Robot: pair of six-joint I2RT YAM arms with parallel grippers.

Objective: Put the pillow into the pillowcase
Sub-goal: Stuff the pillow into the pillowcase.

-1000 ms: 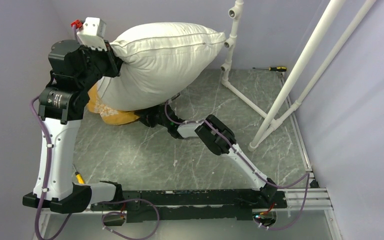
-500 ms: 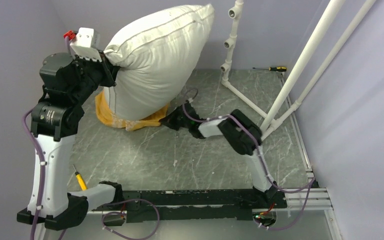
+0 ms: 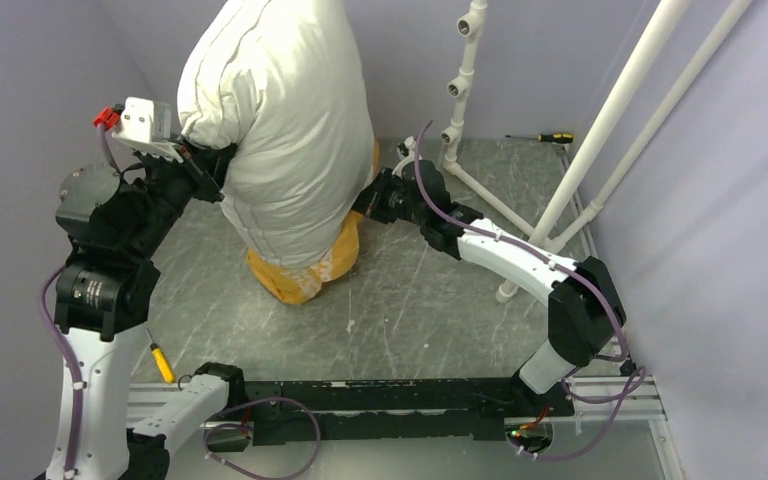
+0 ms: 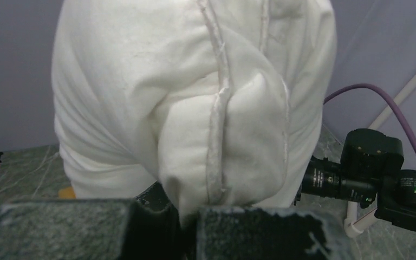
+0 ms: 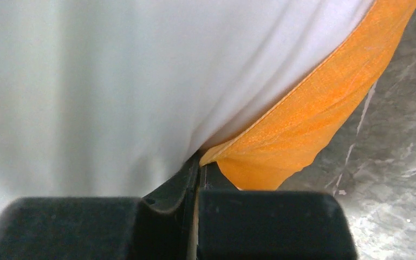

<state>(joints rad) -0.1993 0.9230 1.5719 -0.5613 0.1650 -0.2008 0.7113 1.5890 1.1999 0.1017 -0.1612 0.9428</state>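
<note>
Grey marbled tabletop [image 3: 430, 320]: my left end effector [image 4: 187, 215] clamps plump white pillow [image 4: 195, 81] upright, right end effector [image 5: 197, 181] pinches orange fabric pillowcase [image 5: 298, 124] hem; sleeving step, so next I'd probably draw the hem upward.

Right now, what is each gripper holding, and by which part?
Left gripper: the pillow, by a bunched fold of its seamed edge. Right gripper: the pillowcase, by its hemmed edge.

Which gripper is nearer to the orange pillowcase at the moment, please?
The right. The right gripper is clamped on the pillowcase edge, right beside the pillow. The left gripper pinches the pillow's seam on its other side, apart from the orange fabric.
</note>
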